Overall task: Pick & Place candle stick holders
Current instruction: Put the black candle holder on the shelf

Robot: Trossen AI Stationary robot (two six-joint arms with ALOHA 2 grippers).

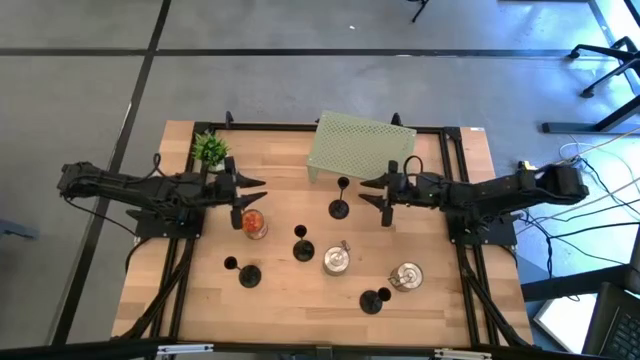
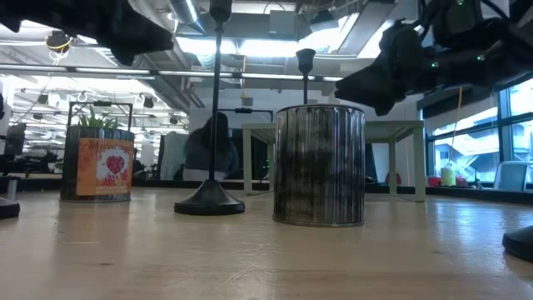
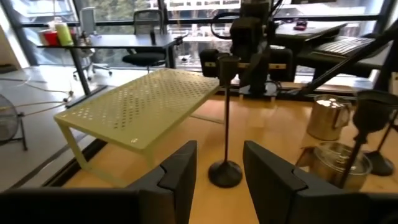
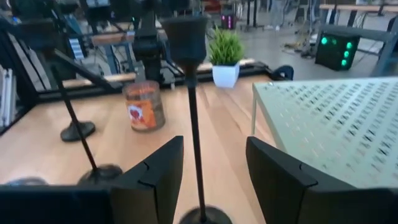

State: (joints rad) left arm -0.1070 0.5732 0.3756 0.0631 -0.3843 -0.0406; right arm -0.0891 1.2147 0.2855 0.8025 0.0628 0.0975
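Black and slim, four candle stick holders stand upright on the pale wooden surface [image 1: 290, 290], and we see them best from above. One candle stick holder [image 1: 340, 207] stands toward the far middle, just in front of a pale green perforated metal riser [image 1: 360, 150]. A second [image 1: 303, 250] stands near the centre, a third [image 1: 249, 275] toward the near left, and a fourth [image 1: 373, 300] toward the near right.

We see the left gripper [image 1: 250, 193] reaching in from the left side, hovering above the surface with its fingers spread and nothing between them. It hangs just above a glass jar candle with an orange label [image 1: 254, 224]. Behind it, at the far left, sits a small potted green plant [image 1: 210, 149].

We see the right gripper [image 1: 373, 191] reaching in from the right, its fingers also spread wide and empty. It points toward the far-middle holder, which stands just beside it but untouched; in that arm's wrist view the thin stem rises between the two dark fingers [image 4: 273, 180], clear of both.

Two shiny metal pieces sit on the near half of the surface: a silver tin [image 1: 336, 259] beside the central holder, and a small metal pitcher [image 1: 406, 277] farther right, close to the fourth holder.

From table height, the tin looms large in the middle, with a holder's round base and stem just to its left.
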